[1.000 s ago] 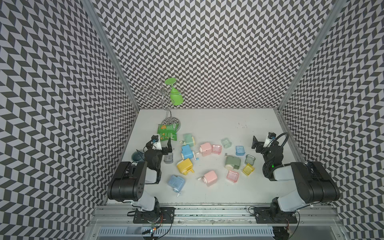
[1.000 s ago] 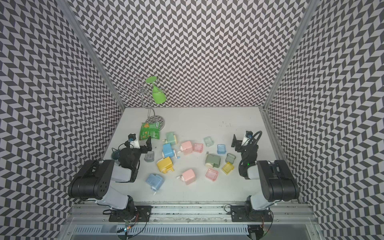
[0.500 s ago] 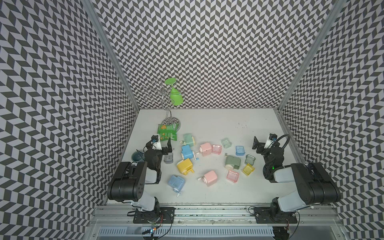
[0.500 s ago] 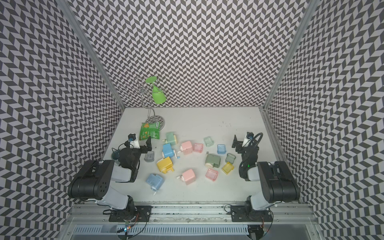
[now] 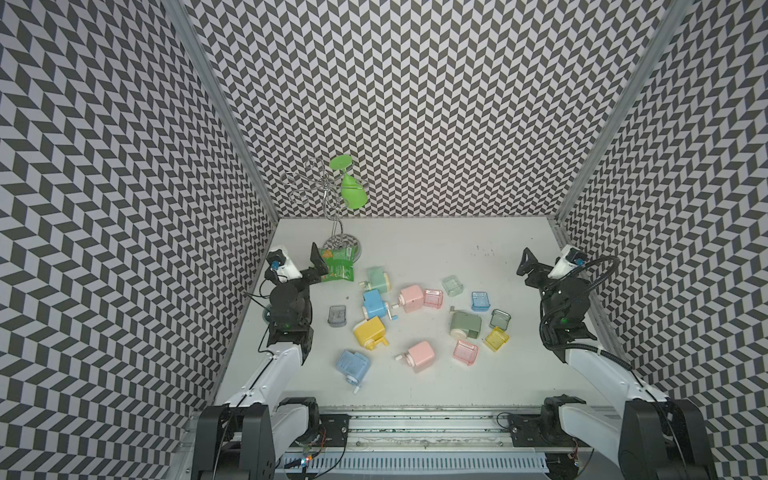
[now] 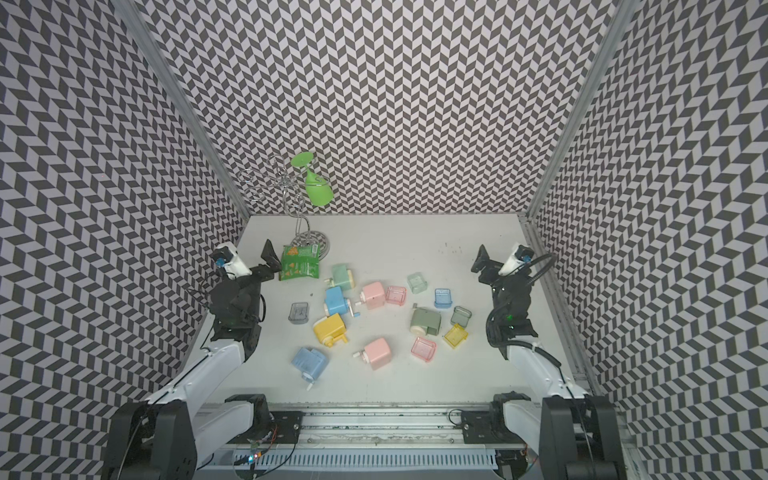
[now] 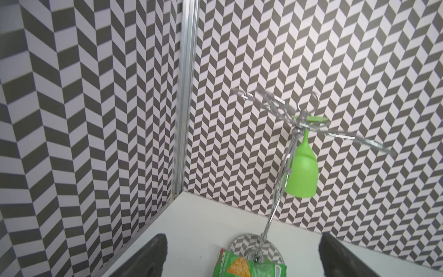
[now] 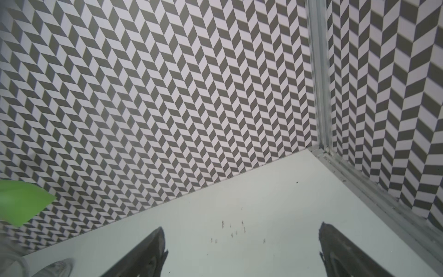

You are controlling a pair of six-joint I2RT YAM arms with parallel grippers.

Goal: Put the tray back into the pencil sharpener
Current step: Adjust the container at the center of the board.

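Ahead of my left gripper (image 7: 242, 236): shiny chrome wire rack (image 7: 273, 249), matt green plastic goblet (image 7: 303, 167), glossy foil snack bag (image 7: 249, 267), all on smooth matt white tabletop (image 7: 203, 215).

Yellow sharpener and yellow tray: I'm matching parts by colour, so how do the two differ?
The yellow sharpener is opaque and bigger; the yellow tray is translucent and smaller. The sharpener carries a crank; the tray is an open box. The sharpener lies nearer the left arm, the tray nearer the right arm. Both are yellow, lying loose.
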